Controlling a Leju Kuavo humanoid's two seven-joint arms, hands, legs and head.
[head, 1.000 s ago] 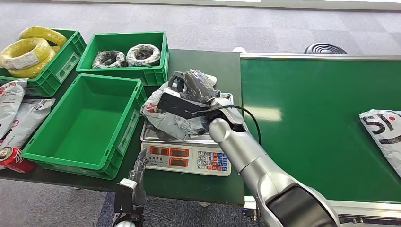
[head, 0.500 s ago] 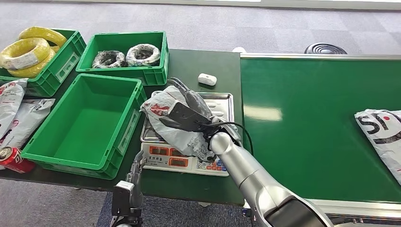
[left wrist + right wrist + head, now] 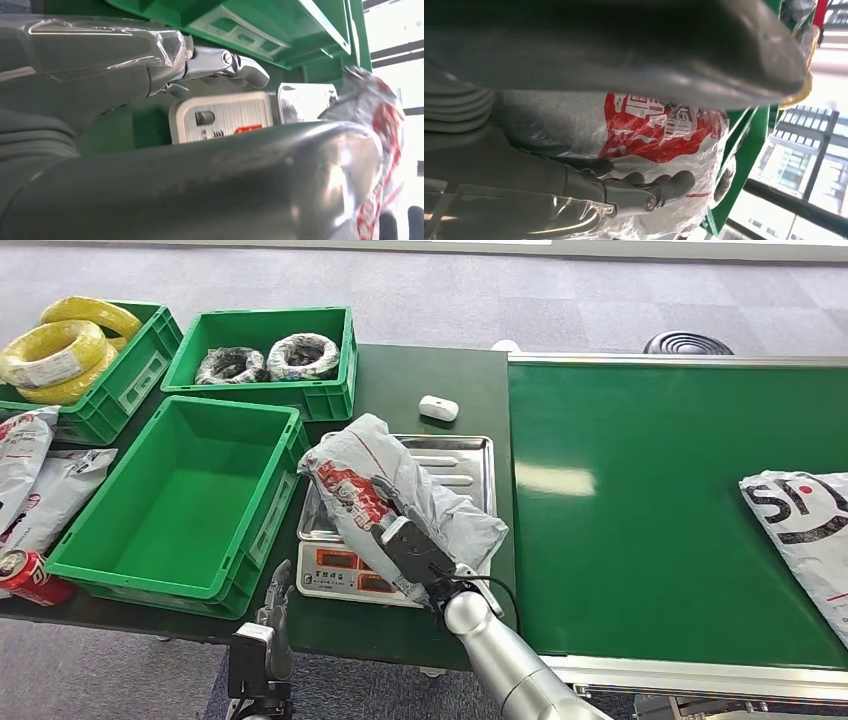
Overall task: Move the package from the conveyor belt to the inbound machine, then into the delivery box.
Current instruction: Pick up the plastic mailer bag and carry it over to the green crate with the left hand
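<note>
Right hand was letting go of the package, a grey plastic mailer bag with red print, fingers open at its lower end. The right wrist view showed dark fingers loose on the crinkled film against the red label. Package was tilted, over the scale with its steel tray, upper end leaning toward the empty green box. Could not tell if its lower edge touched the tray.

Handling, judged from looks: soft poly bag, wrinkled and dented, so contents likely loose or squashy, not rigid. Probably light, since one hand carried it from one end without much sag. Film looked glossy, so slippery; a grip on slack film alone could slide or let the contents shift. Better hold would be across the bulky middle, squeezing the contents, not a corner. Not obviously fragile.

Left hand hung low in front of the table edge, near the scale's front. The left wrist view showed its fingers fairly straight with nothing in them, so it held nothing.

Another white bag lay on the conveyor belt, well apart. Next step likely drawing the hand back, leaving the package on the scale.
</note>
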